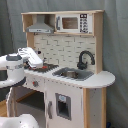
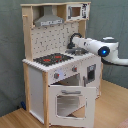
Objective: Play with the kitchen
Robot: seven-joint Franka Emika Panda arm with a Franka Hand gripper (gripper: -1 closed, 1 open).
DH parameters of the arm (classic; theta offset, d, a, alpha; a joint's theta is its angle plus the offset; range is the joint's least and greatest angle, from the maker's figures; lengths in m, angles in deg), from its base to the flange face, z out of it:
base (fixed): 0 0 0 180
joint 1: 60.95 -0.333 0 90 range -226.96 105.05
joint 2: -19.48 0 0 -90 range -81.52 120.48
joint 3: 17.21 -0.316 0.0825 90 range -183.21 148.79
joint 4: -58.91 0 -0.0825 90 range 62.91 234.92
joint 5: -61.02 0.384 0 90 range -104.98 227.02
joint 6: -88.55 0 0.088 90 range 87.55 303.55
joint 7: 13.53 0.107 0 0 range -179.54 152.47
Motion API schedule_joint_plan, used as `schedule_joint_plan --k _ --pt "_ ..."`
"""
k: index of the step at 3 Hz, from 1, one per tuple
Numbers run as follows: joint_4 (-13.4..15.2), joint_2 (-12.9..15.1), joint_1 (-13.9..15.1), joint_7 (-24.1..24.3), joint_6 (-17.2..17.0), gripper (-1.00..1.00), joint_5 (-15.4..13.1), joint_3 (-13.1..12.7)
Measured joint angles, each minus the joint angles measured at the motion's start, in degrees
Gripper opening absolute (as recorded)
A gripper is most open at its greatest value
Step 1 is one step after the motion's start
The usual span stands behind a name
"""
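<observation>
The kitchen (image 1: 65, 95) is a white and light-wood toy with a black-red stovetop (image 1: 44, 67), a silver sink (image 1: 73, 74) and a black faucet (image 1: 85, 59). In the second exterior view the kitchen (image 2: 37, 82) has its windowed oven door (image 2: 67, 102) hanging open at the front. My white arm reaches in at counter height. My gripper (image 1: 38, 59) hovers just above the stovetop in the first exterior view. In the second exterior view my gripper (image 2: 75, 44) lies in front of the faucet (image 2: 73, 37), above the sink end of the counter.
A grey hood (image 1: 39, 26) and a microwave (image 1: 73, 23) sit on the upper shelf above the tile-patterned back (image 1: 62, 49). Knobs (image 2: 56, 76) line the front panel. A grey curtain (image 1: 115, 55) hangs behind, and a wooden floor (image 2: 110, 107) lies below.
</observation>
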Motion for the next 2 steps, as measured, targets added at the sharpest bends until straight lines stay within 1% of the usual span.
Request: schedule_joint_plan --k 1,2 --pt "-1.61 0.14 1.12 0.49 -2.52 1.00 5.63 1.53" --pt "-4.09 0.41 1.22 0.49 -6.73 1.00 10.89 2.51"
